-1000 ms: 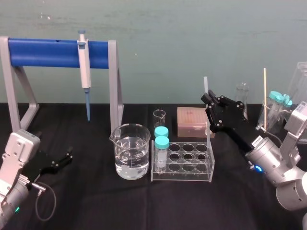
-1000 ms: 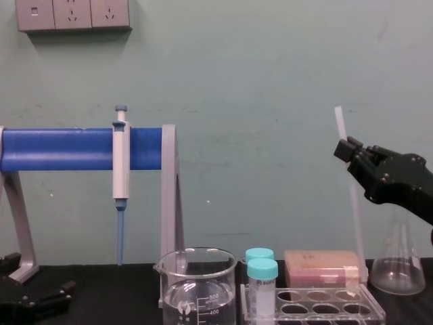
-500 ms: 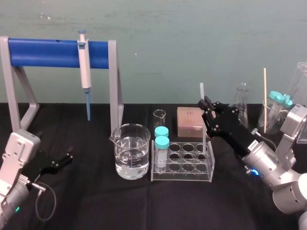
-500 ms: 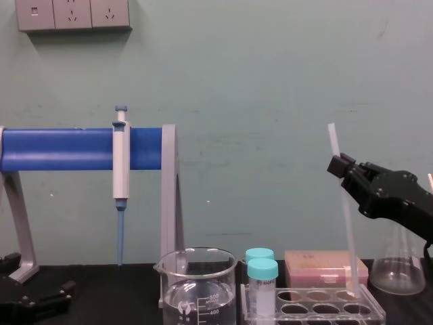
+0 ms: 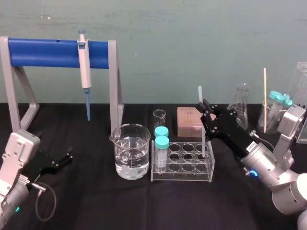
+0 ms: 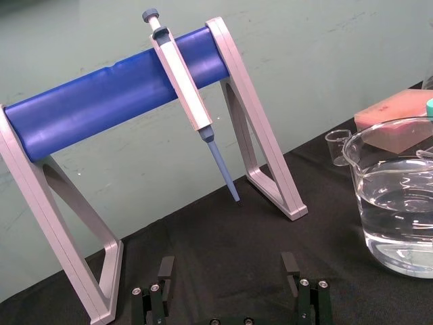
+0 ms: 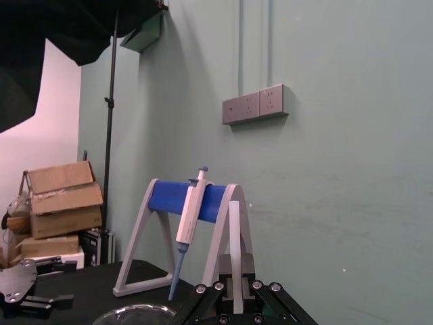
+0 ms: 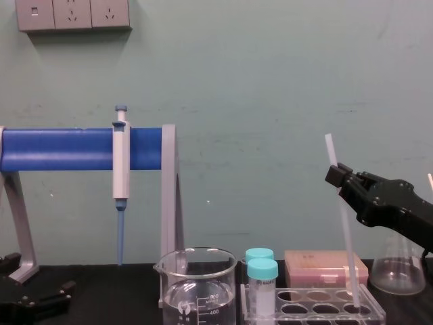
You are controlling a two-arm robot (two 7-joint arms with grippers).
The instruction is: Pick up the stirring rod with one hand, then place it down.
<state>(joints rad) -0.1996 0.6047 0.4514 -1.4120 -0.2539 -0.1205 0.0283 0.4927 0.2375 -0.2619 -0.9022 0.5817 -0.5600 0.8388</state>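
Note:
The stirring rod [image 5: 200, 93] is a thin translucent white stick, held nearly upright and tilted slightly. My right gripper [image 5: 207, 111] is shut on its upper part, above the right end of the clear tube rack [image 5: 180, 176]. In the chest view the stirring rod [image 8: 345, 230] runs down from the right gripper [image 8: 336, 175], and its lower end reaches into the rack [image 8: 369, 313] at a right-hand hole. My left gripper [image 5: 64, 158] rests open on the black table at the left, far from the rod, and the left wrist view shows the left gripper [image 6: 229, 271] with nothing between its fingers.
A beaker of water [image 5: 130, 151] and two teal-capped tubes [image 5: 161, 143] stand left of the rod. A pink box [image 5: 188, 120] and a flask [image 5: 241, 103] are behind it. A pipette [image 5: 85, 67] hangs on the blue stand [image 5: 48, 52].
My right gripper has moved left and down with the rod. The rod's lower end has come down into the rack's right end. The left arm has not moved.

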